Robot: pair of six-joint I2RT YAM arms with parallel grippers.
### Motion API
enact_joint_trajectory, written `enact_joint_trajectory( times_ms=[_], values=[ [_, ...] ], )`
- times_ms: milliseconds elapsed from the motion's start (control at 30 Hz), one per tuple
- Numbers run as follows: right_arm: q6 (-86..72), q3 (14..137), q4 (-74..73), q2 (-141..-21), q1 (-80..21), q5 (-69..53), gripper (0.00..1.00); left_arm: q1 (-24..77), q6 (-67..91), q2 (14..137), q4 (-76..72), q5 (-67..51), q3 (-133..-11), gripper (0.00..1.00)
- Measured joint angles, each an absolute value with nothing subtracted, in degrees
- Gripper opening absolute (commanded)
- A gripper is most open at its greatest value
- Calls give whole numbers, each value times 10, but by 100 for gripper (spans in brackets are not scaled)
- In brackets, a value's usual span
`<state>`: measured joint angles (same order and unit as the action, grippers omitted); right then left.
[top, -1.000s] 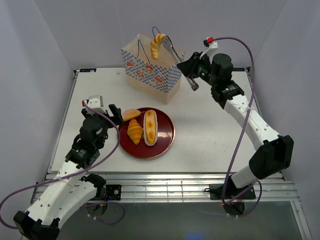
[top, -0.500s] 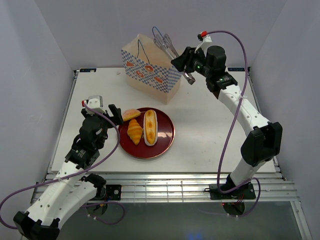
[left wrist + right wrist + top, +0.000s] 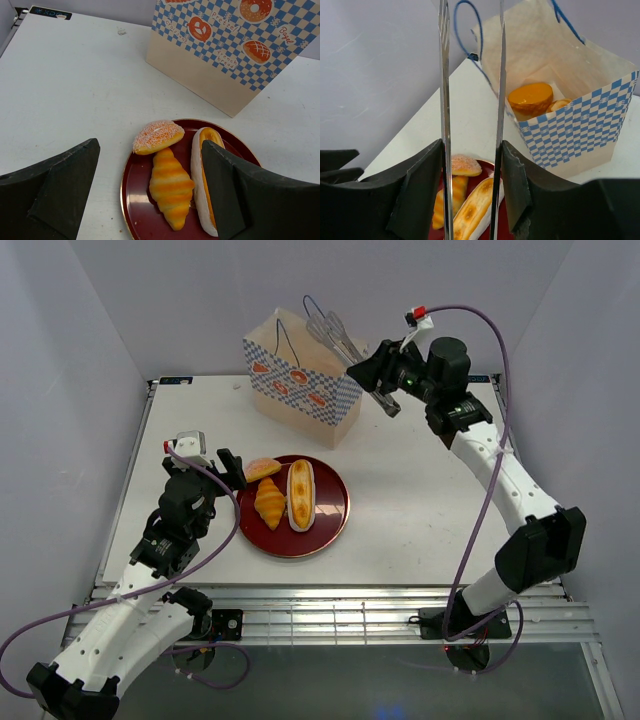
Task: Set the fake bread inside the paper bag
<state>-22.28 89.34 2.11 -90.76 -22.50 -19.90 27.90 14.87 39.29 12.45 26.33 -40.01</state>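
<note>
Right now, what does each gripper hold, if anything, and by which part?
The right gripper holds slim silver metal tongs by their handle end, tips empty; the left gripper holds nothing.

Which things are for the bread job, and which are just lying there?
For the job: bag, croissant, sugary bun, long loaf, orange bun already in the bag, tongs held by the right gripper.
Just lying about: red plate, table.
</note>
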Motion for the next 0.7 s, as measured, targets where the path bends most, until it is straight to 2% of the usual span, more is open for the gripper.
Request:
enact_joint_trajectory(
  times_ms=[133,333,700],
  values=[
    [-223,828,20,-822,-225,-212,54,279,149,393,124,263,-400,93],
    [-235,657,49,-667,-230,-225,53,279,149,393,124,264,-400,93],
    [-256,393,31,-495,-237,-251,54,279,146,393,125,267,-400,93]
  ],
)
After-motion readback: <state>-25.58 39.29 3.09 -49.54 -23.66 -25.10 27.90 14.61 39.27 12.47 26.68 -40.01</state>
